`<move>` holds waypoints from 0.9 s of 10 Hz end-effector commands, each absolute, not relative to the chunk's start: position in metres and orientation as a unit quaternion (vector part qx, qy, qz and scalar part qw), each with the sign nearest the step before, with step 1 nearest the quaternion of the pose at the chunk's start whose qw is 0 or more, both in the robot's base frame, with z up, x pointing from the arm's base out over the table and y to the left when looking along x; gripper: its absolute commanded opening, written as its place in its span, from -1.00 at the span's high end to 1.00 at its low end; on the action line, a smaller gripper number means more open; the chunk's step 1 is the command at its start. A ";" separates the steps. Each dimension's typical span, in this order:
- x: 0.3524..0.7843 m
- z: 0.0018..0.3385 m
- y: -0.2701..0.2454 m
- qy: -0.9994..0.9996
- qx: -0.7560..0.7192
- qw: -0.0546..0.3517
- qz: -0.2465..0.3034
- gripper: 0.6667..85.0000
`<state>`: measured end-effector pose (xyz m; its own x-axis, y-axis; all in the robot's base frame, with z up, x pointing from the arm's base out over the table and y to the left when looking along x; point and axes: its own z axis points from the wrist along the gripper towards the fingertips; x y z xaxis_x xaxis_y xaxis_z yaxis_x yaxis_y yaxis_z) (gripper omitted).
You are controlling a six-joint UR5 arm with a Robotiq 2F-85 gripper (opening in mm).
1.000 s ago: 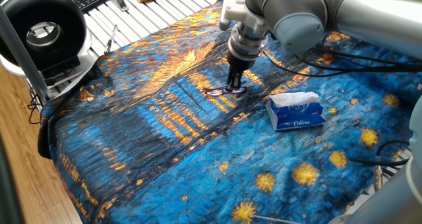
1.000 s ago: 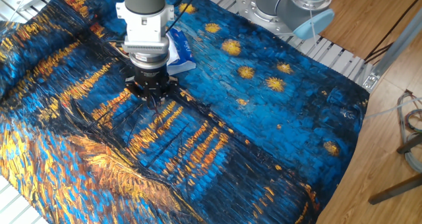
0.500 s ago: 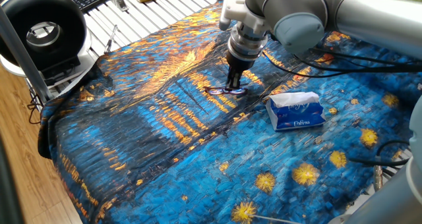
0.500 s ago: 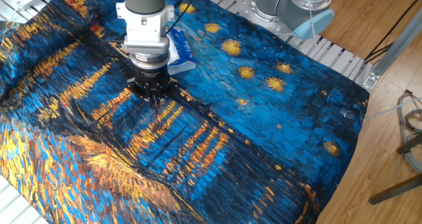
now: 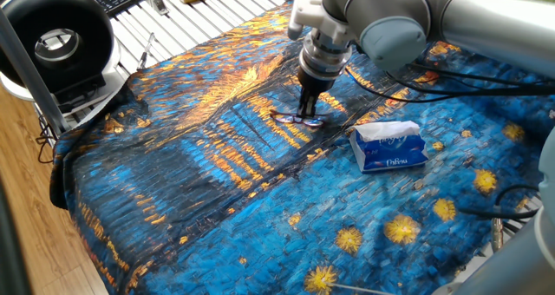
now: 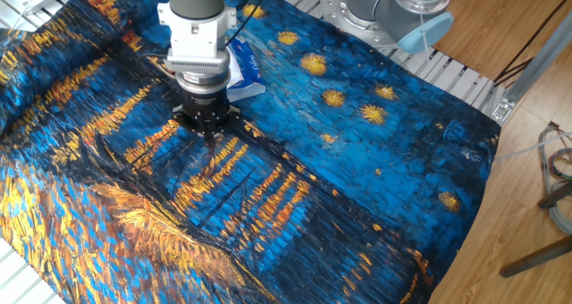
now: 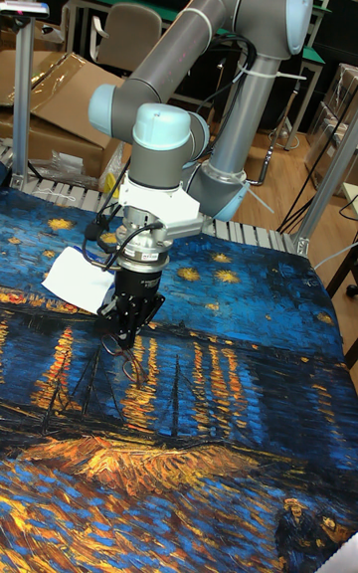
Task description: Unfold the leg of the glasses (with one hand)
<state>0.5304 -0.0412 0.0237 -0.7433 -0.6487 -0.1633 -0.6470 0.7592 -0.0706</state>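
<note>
Glasses (image 5: 290,116) lie on the painted blue-and-gold cloth (image 5: 217,199) near the table's middle. In one fixed view they sit a touch further toward 10 o'clock than a second ago. The shift is slight, and the lenses still rest flat on the fabric.

Over their middle stands the hand (image 5: 307,113), pointing straight down with its tips at the frame; its pose has barely altered over the last second. The fingers look drawn nearly together, but I cannot tell whether they pinch a leg or only press beside it. The other fixed view and the tall fixed view leave the thin frame too faint beneath the fingers to settle that.

The small drift suggests the hand is nudging or dragging the frame rather than swinging a leg out, and no leg shows clearly opened, so the unfolding looks barely begun.

Further toward 4 o'clock, well apart, sits the blue-white tissue pack (image 5: 390,147), unmoved.
</note>
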 end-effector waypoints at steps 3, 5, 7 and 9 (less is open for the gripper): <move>0.531 0.027 -0.046 0.940 -0.331 0.082 -0.014 0.73; 0.530 0.030 -0.047 0.944 -0.321 0.074 -0.018 0.75; 0.528 0.033 -0.050 0.949 -0.307 0.059 -0.028 0.79; 0.528 0.036 -0.050 0.952 -0.299 0.050 -0.035 0.84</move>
